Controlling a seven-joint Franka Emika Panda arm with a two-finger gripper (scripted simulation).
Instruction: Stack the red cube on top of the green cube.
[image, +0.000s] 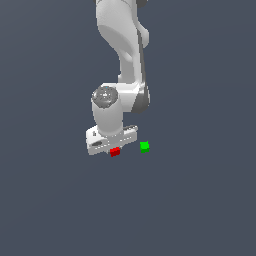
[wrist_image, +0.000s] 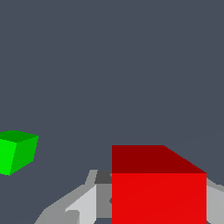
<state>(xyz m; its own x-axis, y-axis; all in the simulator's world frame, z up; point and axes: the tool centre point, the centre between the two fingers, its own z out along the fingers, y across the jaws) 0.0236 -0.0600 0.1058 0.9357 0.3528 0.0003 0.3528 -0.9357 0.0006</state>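
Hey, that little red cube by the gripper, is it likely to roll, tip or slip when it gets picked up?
The red cube has flat faces and sharp edges, so it probably won't roll. It looks equally wide and tall, so tipping seems unlikely. Its plain, smooth faces could be somewhat slippery, and it is much smaller than the gripper, so a centred squeeze seems wise.

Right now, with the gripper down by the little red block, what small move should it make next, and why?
Probably lift the red cube straight up a little. In the wrist view it sits between the gripper fingers, seemingly grasped, though contact isn't certain. The green cube stands apart beside it, so height is needed before crossing over.
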